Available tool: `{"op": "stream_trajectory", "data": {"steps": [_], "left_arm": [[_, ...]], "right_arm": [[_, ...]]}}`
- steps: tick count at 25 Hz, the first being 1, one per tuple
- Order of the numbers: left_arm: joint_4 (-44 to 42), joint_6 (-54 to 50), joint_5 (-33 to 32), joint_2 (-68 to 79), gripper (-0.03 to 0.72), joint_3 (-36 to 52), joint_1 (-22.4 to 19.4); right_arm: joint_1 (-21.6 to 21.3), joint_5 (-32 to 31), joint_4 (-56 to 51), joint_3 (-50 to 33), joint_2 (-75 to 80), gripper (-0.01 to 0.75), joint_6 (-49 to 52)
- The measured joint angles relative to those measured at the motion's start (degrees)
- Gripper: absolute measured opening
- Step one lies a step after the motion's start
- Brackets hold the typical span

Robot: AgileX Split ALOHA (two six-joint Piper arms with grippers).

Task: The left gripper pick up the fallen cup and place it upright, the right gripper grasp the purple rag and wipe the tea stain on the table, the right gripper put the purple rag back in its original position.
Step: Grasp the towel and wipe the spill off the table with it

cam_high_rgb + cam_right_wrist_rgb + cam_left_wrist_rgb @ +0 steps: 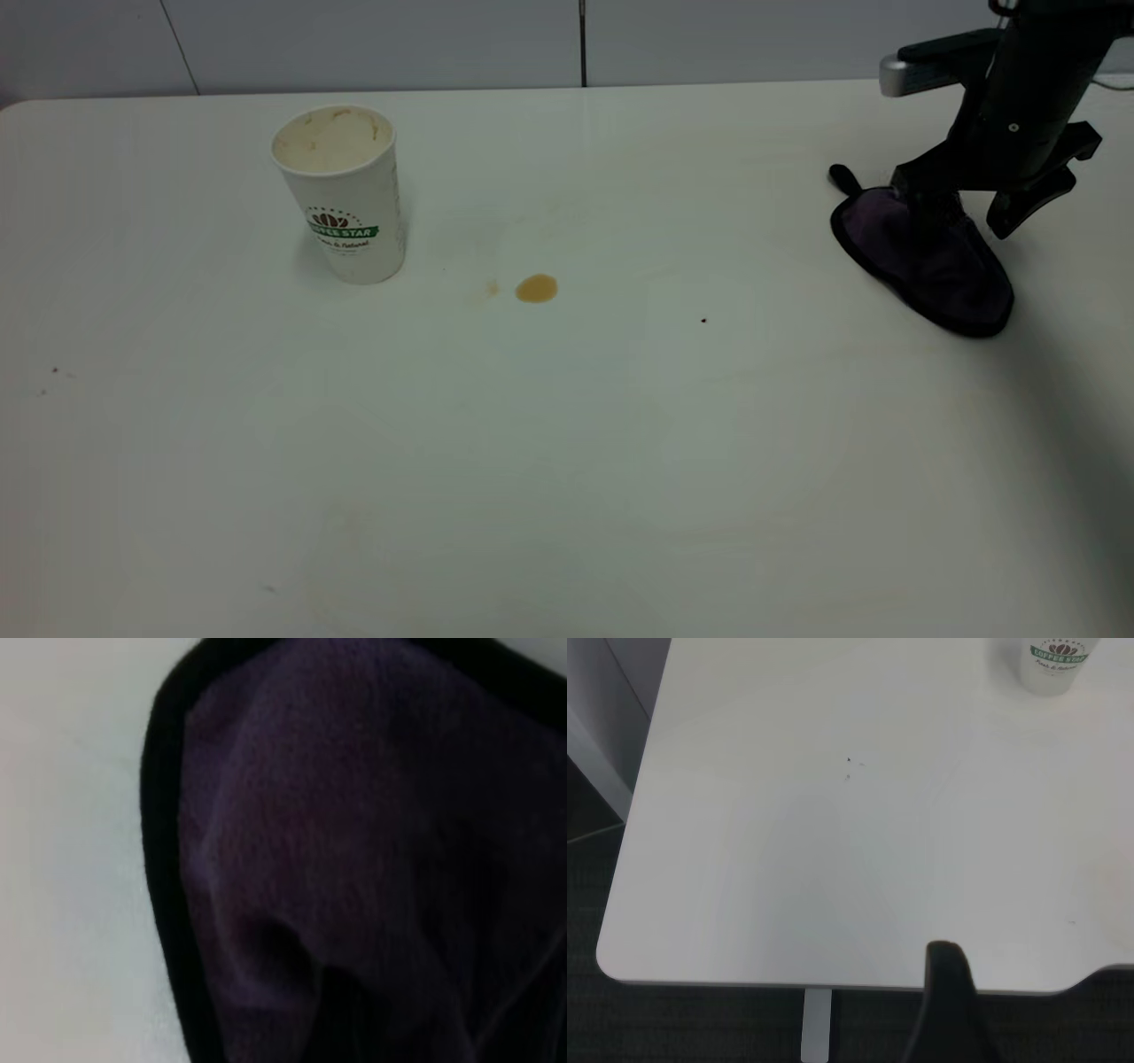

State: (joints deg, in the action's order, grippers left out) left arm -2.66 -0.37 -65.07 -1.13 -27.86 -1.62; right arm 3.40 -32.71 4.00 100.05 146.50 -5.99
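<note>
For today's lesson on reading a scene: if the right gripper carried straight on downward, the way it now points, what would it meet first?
The purple rag: the right gripper points down onto it, and its wrist view is filled with the cloth. Beneath the rag lies the table. Whether it already touches cannot be told.

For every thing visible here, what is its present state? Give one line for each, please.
cup: upright on the table, not held, brown-stained inside.
tea stain: unwiped, beside the cup.
purple rag: on the table, bunched up under the right gripper.
right gripper: down on the rag.
left gripper: near the table edge, away from the cup.
table: stained.
</note>
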Motion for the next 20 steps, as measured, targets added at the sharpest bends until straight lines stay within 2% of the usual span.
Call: {"op": "stream_trajectory", "data": {"steps": [3,5,7,11,12,15,20], "left_arm": [[0.0,0.0,0.0,0.0,0.564,0.0,0.0],[0.0,0.0,0.0,0.0,0.564,0.0,0.0],[0.0,0.0,0.0,0.0,0.564,0.0,0.0],[0.0,0.0,0.0,0.0,0.564,0.0,0.0],[0.0,0.0,0.0,0.0,0.564,0.0,0.0],[0.0,0.0,0.0,0.0,0.564,0.0,0.0],[0.0,-0.05,0.0,0.0,0.564,0.0,0.0]], "right_arm": [[0.0,0.05,-0.55,0.88,1.56,0.671,-0.06],[0.21,-0.06,-1.1,1.15,1.69,0.585,-0.42],[0.64,-0.08,-1.88,1.15,1.75,0.456,-0.7],[2.17,0.22,-3.29,1.15,1.82,0.128,-1.34],[2.65,0.53,-3.48,1.15,1.82,0.09,-1.66],[5.14,1.41,-5.13,1.15,1.82,0.082,-3.21],[12.49,2.03,-7.8,1.85,1.99,0.082,-4.26]]}}
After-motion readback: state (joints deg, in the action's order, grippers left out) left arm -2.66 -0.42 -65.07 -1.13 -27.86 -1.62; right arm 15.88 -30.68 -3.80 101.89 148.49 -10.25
